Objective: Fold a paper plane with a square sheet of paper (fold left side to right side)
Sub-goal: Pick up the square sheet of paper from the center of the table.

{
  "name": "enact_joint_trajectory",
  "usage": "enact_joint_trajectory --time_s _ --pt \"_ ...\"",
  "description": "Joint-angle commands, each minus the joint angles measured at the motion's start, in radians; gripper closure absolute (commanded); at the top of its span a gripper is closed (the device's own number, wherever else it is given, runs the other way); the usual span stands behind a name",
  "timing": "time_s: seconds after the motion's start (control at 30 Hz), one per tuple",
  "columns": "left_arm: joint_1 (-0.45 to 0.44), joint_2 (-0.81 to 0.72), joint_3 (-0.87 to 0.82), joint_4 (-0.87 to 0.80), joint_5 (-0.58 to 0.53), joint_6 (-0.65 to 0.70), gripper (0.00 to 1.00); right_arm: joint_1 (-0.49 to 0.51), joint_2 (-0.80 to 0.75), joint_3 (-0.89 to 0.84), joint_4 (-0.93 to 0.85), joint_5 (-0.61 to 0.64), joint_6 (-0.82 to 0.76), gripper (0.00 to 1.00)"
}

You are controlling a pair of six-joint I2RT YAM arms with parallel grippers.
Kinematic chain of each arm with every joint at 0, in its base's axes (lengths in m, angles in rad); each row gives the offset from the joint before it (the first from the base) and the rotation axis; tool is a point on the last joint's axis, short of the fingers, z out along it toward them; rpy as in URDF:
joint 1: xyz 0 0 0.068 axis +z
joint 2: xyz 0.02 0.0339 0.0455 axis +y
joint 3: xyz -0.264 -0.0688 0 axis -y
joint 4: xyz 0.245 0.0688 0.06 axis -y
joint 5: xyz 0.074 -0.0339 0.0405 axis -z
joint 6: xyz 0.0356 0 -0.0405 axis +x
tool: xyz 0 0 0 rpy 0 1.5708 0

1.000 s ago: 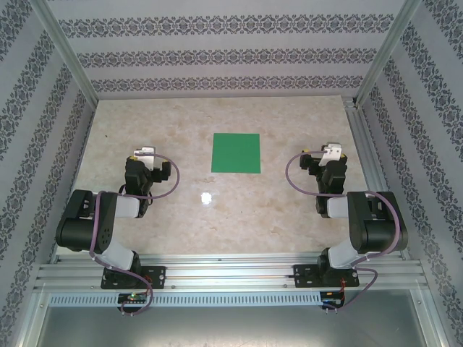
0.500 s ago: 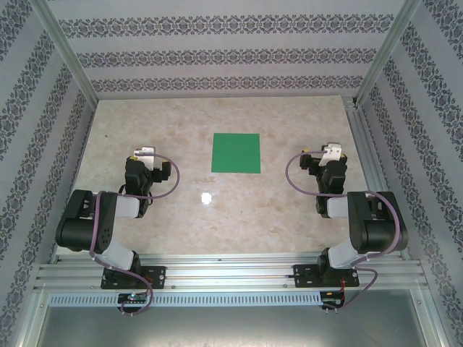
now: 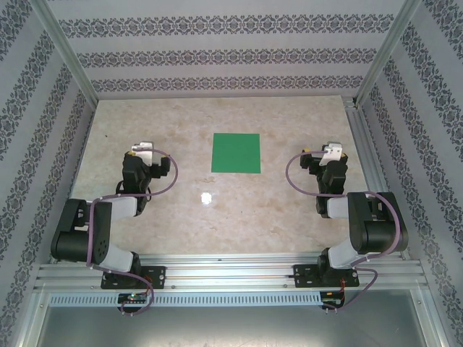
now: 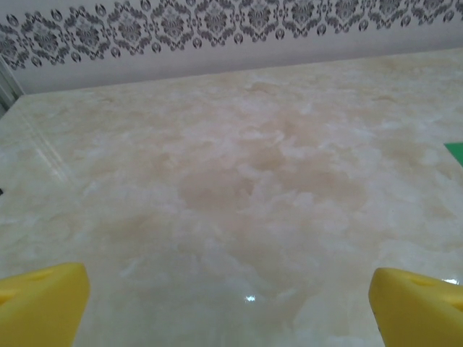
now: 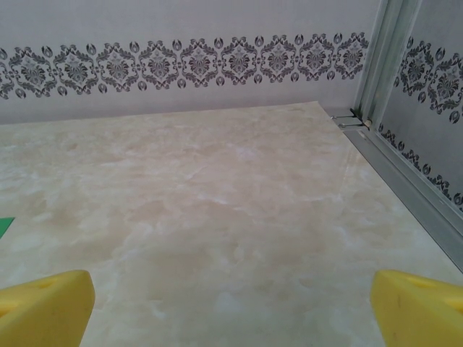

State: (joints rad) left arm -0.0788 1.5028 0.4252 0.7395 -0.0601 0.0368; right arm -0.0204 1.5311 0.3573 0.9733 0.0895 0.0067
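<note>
**Flat sheet may slip**

The left tool [image 3: 142,150] and the right tool [image 3: 332,150] are spread wide, holding nothing; the square sheet of paper [image 3: 236,152] lies flat between them, touching neither; on this glossy surface [image 3: 217,217] a tool could push it instead of lifting its edge.

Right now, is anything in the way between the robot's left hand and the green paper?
No, nothing visible is. The left gripper sits open to the left of the square sheet of paper, and only bare table lies between them. The paper lies flat, with nothing on it.
</note>
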Motion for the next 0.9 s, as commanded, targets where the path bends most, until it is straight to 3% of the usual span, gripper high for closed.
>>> enact_joint_trajectory --time_s 0.0,0.27,0.37,0.47,0.6,0.73,0.87 --pt "0.010 0.064 -0.020 0.117 -0.009 -0.011 0.00 0.000 0.005 -0.001 0.028 0.016 0.019 0.02" --pt "0.010 0.057 -0.014 0.099 -0.014 -0.012 0.00 0.001 0.005 -0.003 0.030 0.016 0.017 0.02" --pt "0.010 -0.026 0.046 -0.071 -0.038 -0.026 0.00 0.007 -0.051 0.003 -0.018 0.034 0.018 0.02" --pt "0.010 -0.162 0.156 -0.364 -0.053 -0.091 0.00 0.024 -0.219 0.087 -0.324 0.045 0.014 0.02" --pt "0.008 -0.243 0.278 -0.581 0.082 -0.292 0.00 0.063 -0.287 0.264 -0.687 -0.013 0.111 0.02" --pt "0.005 -0.173 0.427 -0.809 0.231 -0.486 0.00 0.163 -0.175 0.475 -0.932 -0.062 0.168 0.02" --pt "-0.025 -0.079 0.472 -0.844 0.379 -0.588 0.00 0.228 0.028 0.694 -1.089 -0.114 0.215 0.02"
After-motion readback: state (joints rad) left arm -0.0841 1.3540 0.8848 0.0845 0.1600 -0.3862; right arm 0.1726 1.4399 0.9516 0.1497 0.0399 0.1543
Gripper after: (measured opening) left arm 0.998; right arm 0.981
